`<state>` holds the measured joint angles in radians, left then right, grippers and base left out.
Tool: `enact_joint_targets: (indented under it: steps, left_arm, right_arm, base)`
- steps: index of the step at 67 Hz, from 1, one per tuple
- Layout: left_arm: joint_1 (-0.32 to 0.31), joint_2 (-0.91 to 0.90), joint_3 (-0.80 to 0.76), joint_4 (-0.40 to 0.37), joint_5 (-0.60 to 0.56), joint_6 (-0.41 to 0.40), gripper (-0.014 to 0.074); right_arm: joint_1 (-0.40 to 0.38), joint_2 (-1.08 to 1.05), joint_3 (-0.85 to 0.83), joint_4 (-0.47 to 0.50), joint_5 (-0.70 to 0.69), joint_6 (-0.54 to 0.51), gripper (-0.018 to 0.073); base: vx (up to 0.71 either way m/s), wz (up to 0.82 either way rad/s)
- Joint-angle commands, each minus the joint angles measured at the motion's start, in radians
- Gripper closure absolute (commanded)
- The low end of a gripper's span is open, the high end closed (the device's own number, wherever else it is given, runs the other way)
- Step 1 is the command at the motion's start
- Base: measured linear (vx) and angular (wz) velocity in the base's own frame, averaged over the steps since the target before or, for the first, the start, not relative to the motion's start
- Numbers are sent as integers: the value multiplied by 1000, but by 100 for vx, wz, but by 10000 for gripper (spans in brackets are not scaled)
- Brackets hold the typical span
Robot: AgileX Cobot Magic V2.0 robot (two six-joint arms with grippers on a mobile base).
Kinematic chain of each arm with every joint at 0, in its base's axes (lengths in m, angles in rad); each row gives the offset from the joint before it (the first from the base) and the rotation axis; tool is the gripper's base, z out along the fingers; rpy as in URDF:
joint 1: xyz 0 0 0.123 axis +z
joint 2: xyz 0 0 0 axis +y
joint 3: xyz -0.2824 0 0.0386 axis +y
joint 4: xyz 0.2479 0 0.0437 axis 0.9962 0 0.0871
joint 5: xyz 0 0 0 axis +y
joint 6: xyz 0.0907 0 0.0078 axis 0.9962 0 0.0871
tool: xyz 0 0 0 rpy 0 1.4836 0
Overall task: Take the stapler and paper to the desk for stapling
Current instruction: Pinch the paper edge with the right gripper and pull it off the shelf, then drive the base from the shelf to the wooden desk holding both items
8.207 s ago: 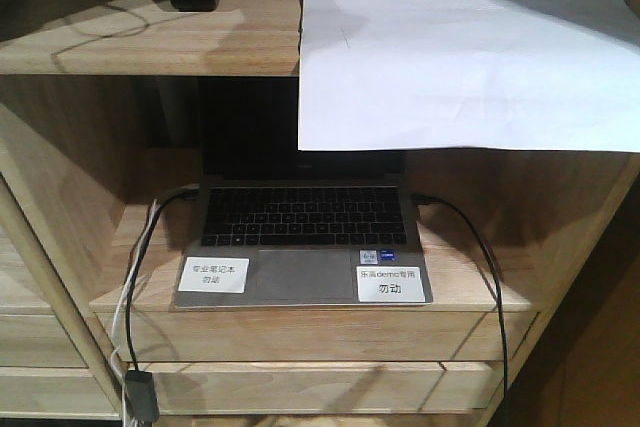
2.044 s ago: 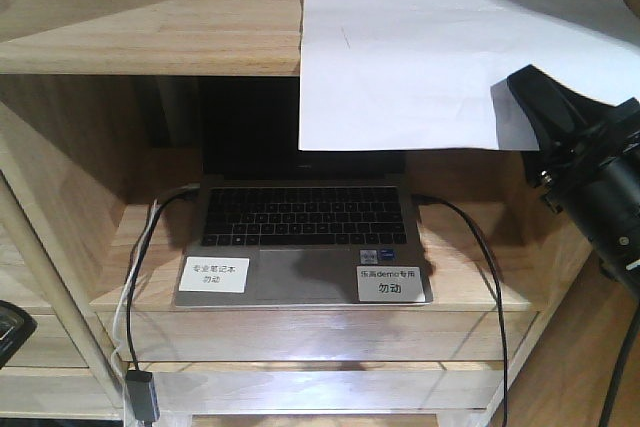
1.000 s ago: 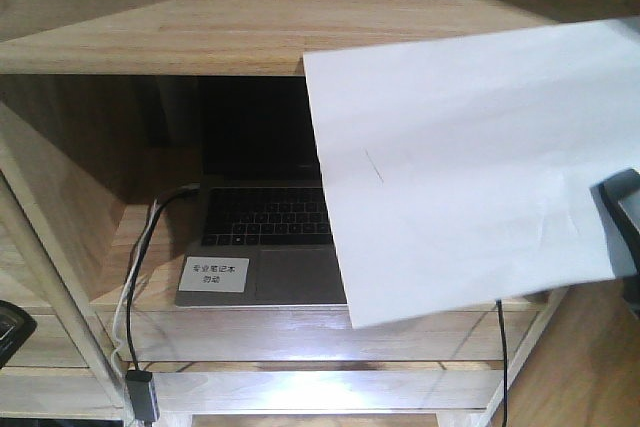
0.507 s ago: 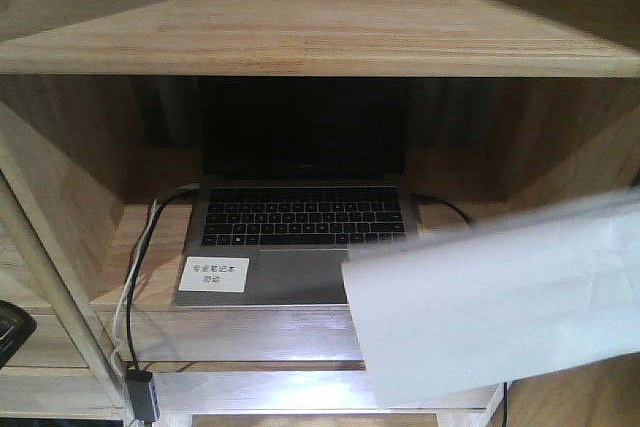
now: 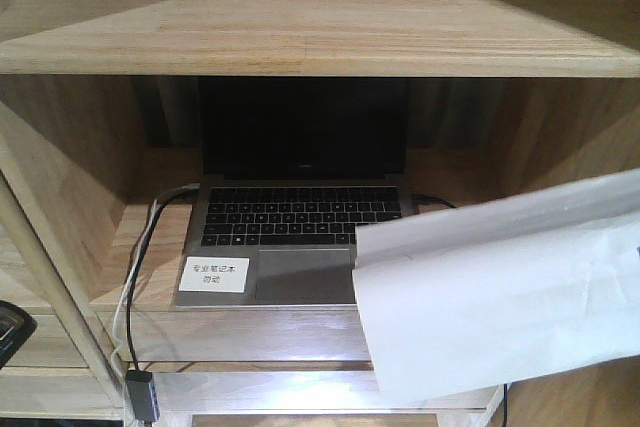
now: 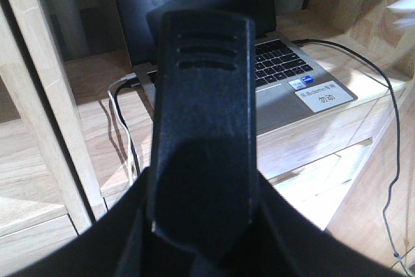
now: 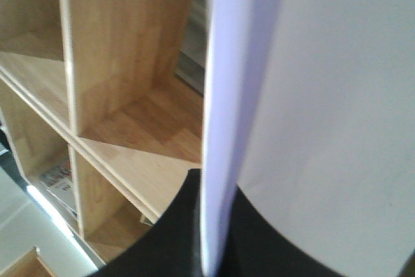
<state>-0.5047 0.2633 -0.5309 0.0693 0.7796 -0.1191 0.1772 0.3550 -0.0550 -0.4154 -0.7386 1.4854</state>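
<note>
The black stapler (image 6: 201, 115) fills the middle of the left wrist view, its ridged top facing the camera. My left gripper (image 6: 202, 231) is shut on its near end, in front of the shelf unit. The white paper (image 5: 500, 287) hangs curled at the lower right of the front view, covering the laptop's right corner. In the right wrist view the paper (image 7: 324, 95) is seen edge on, and my right gripper (image 7: 211, 241) is shut on its lower edge. In the front view the right gripper is hidden. The desk is out of view.
A pale wooden shelf unit (image 5: 300, 37) fills the front view. An open laptop (image 5: 300, 217) with a white label (image 5: 213, 274) sits in the middle bay. Cables (image 5: 135, 287) hang off its left side, and a black cable (image 6: 389, 160) off its right. Drawers lie below.
The stapler left the top shelf first. My right gripper then pulled the paper off the top shelf and carried it down to the lower right. In the last half second it curled and rose slightly.
</note>
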Motion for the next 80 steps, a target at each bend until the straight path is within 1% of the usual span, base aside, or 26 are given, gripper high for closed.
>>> enact_joint_targets:
  steps: [1, 55, 80]
  left_arm:
    - [-5, 8, -29, 3, -105, 0, 603]
    - [-5, 8, -29, 3, -105, 0, 603]
    - [-5, 8, -29, 3, -105, 0, 603]
  right_arm:
    - [2, 7, -29, 2, -50, -4, 566]
    - [2, 7, -29, 2, -51, -4, 566]
    - [2, 7, -29, 2, -51, -4, 566]
  base:
    - [0, 0]
    - [0, 0]
    - [-11, 0]
